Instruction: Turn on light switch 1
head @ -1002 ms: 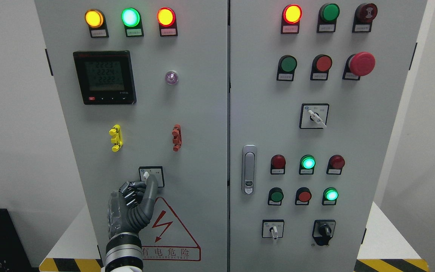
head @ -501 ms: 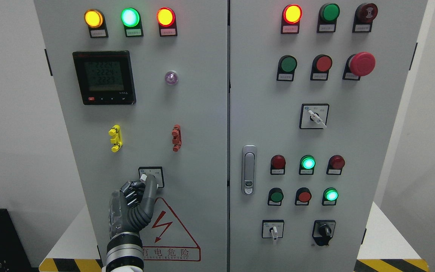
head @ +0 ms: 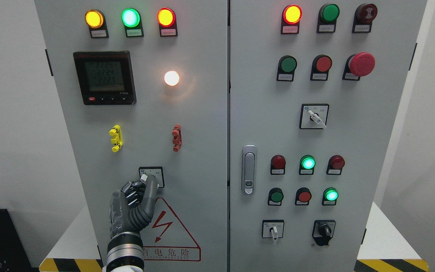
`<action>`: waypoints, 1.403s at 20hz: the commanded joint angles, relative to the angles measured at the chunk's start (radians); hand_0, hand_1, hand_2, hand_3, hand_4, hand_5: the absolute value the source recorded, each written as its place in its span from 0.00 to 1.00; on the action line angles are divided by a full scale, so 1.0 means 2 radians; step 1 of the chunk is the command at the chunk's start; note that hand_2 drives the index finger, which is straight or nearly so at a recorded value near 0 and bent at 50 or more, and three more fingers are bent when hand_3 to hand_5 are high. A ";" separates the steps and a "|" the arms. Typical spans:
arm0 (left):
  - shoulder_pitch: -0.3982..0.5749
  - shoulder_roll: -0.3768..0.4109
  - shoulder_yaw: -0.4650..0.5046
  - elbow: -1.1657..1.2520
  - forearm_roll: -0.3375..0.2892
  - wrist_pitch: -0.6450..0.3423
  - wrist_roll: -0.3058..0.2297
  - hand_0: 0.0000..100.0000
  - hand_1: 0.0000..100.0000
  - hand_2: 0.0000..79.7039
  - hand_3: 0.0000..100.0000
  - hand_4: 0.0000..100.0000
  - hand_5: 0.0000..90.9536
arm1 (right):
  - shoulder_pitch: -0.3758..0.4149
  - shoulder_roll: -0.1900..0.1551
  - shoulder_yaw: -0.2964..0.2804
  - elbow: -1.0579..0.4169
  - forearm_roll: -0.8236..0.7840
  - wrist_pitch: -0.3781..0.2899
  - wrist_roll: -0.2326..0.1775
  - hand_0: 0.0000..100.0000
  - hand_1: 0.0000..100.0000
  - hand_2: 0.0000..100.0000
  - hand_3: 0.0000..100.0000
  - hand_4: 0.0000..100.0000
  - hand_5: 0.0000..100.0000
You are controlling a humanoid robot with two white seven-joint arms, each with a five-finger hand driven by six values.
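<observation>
- Reaching up from the bottom edge of the head view, the left hand (head: 134, 202) sits at the lower middle of the left cabinet door (head: 202, 124); one finger (head: 150, 189) is stretched up against the white lever of light switch 1 (head: 151, 176), while the others are curled in, so the hand pinches or presses the lever rather than standing wide.
- How much of the lever the fingertip covers is hard to tell, and the small labels on the switch plate are too fine to read.
- Above it, near the door's upper middle, the round lamp (head: 171, 78) glows bright white-orange, casting a warm halo on the grey metal.
- Beside the lamp, toward the door's left edge, the meter display (head: 104, 77) shows three rows of digits, too blurred to read surely.
- Below the hand, the red warning triangle (head: 172, 226) is partly hidden by the wrist.
- Only the forearm's lower part is cut off by the picture's bottom edge.
- On the right cabinet door (head: 263, 94), buttons and selector knobs appear, with their name tags illegible.
</observation>
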 commanded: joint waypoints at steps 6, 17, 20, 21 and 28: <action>-0.001 0.000 0.000 0.001 0.002 0.002 0.000 0.60 0.48 0.75 0.94 0.94 0.96 | -0.001 0.000 0.000 0.000 0.000 0.000 0.000 0.31 0.00 0.00 0.00 0.00 0.00; -0.003 -0.001 0.000 0.001 0.003 0.002 -0.001 0.39 0.45 0.75 0.95 0.94 0.96 | 0.000 0.000 0.000 0.000 0.000 0.000 0.000 0.31 0.00 0.00 0.00 0.00 0.00; -0.003 -0.001 0.000 0.001 0.003 0.002 -0.001 0.36 0.45 0.76 0.95 0.94 0.96 | 0.000 0.000 0.000 0.000 0.000 0.000 0.000 0.31 0.00 0.00 0.00 0.00 0.00; -0.003 -0.001 0.000 0.001 0.003 0.002 -0.001 0.35 0.44 0.76 0.95 0.94 0.96 | 0.000 0.000 0.000 0.000 0.000 0.000 0.000 0.31 0.00 0.00 0.00 0.00 0.00; -0.002 0.000 0.000 0.000 0.004 0.002 -0.001 0.28 0.43 0.76 0.96 0.94 0.96 | 0.000 0.000 0.000 0.000 0.000 0.000 0.000 0.31 0.00 0.00 0.00 0.00 0.00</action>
